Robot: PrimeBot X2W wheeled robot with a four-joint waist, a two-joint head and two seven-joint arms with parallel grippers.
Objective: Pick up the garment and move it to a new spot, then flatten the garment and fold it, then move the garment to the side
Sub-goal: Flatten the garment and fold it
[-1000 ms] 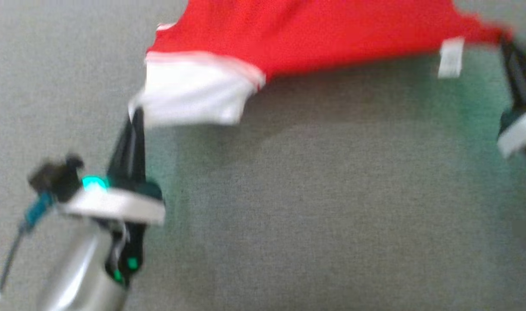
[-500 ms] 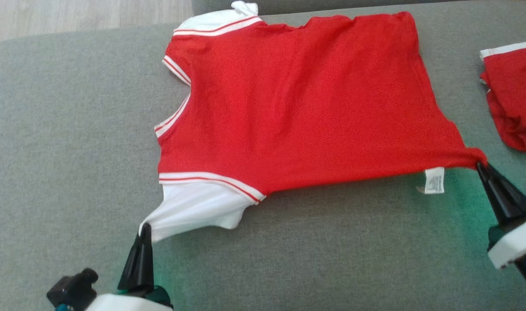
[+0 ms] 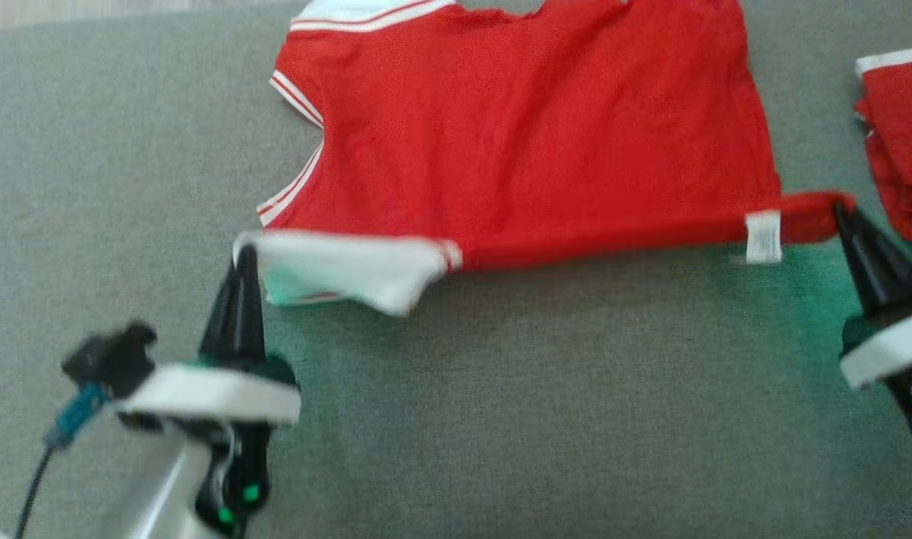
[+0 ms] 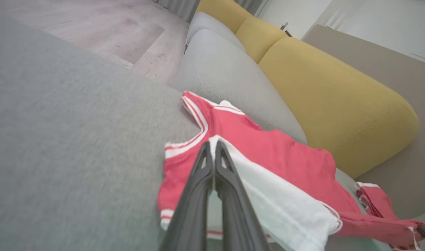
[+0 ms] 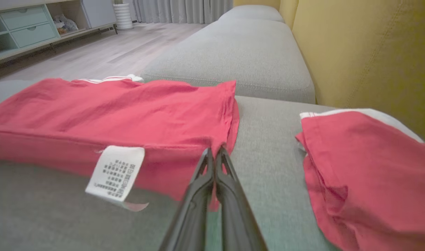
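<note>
1. Head view: the red shirt [image 3: 516,135] lies spread on the grey sofa seat [image 3: 501,419] in front of me. Its long way runs from my left to my right. The neck hole is at my left and the bottom edge is at my right.
2. My left gripper [image 3: 244,254] is pinched tight on the near white sleeve [image 3: 351,269].
3. My right gripper [image 3: 841,211] is pinched tight on the shirt's near bottom corner, just beside its one white label [image 3: 763,236].
4. I count two red clothes. One is the shirt I hold. The other is a bunched red one [image 3: 901,142] to its right, not touching it.
5. I count two sleeves. The far sleeve [image 3: 351,9] is at the top edge.
6. Right wrist view: a cupboard [image 5: 27,24] across the floor has two drawers. Its open shelf holds something lumpy that I cannot make out.
</note>
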